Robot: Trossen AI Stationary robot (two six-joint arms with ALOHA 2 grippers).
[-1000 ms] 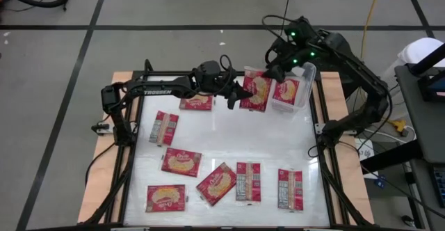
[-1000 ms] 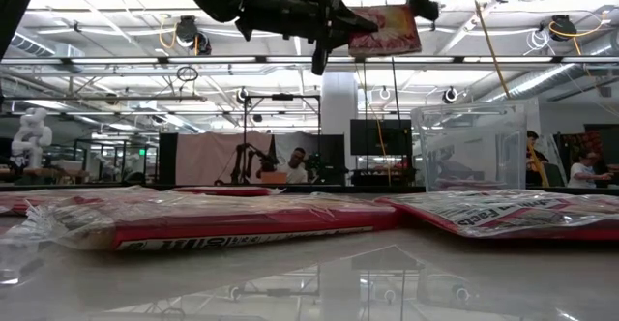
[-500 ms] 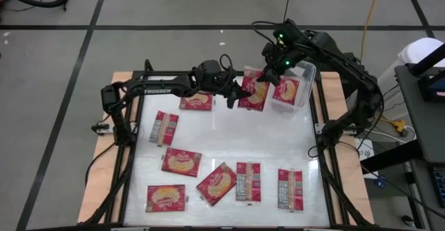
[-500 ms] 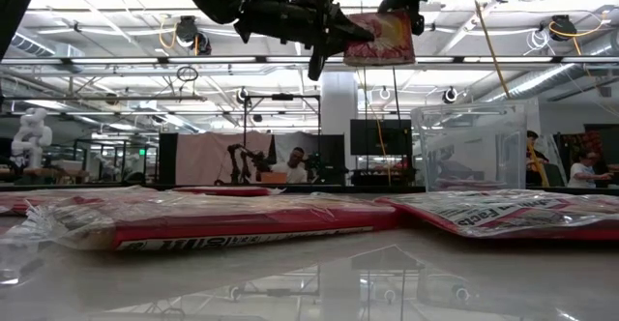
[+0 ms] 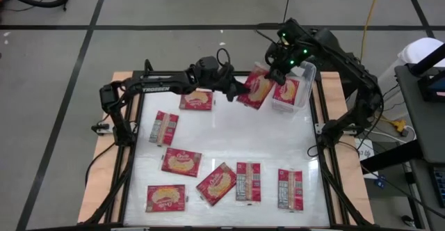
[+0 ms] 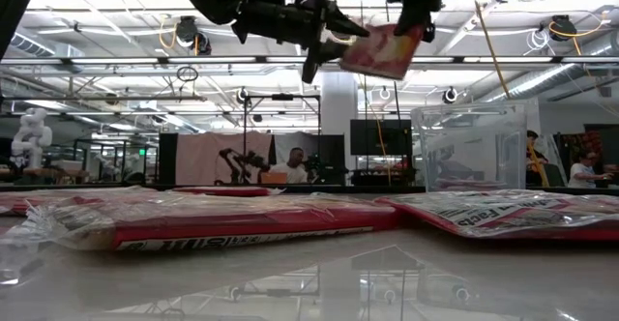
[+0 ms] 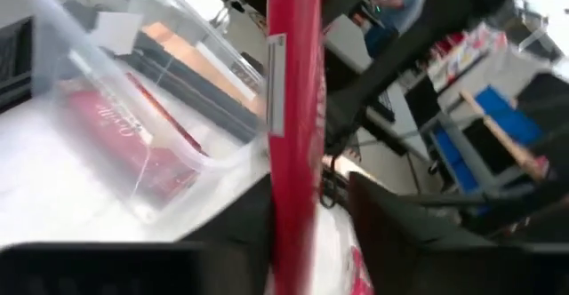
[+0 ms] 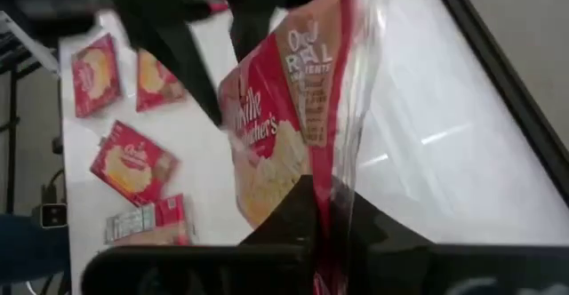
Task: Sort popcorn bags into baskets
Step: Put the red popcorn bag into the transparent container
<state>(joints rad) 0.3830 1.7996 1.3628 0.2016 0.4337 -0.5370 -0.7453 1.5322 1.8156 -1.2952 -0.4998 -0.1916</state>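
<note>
One red popcorn bag (image 5: 256, 90) hangs in the air over the table's far right, just left of the clear basket (image 5: 309, 85). My right gripper (image 5: 277, 67) is shut on it from the far-right side. My left gripper (image 5: 240, 90) reaches in level from the left, open, with a finger on either side of the bag's left end (image 7: 293, 108). A second popcorn bag (image 5: 286, 89) lies flat in the basket. Several more popcorn bags (image 5: 181, 161) lie flat on the white table top. My left gripper has its fingers apart around the bag's left end; a gap shows beside one finger (image 7: 382, 224). I cannot tell whether the other finger touches the bag. My right gripper pinches the bag's far-right end (image 8: 333, 184) between its two fingers, slanting down from the far right. The bag hangs tilted below the fingers (image 6: 380, 52), clear of the table and the basket.
The basket stands at the table's far right corner, close under my right arm. Bags lie along the near edge (image 5: 248, 181) (image 5: 290, 188) (image 5: 165, 197) and at the left (image 5: 163, 126). Bare table top shows in the middle (image 5: 236, 137).
My right gripper has come down from above the basket toward the held bag and shut on its far-right end. My left gripper has opened. The bag, level before, now hangs tilted with its right end up.
</note>
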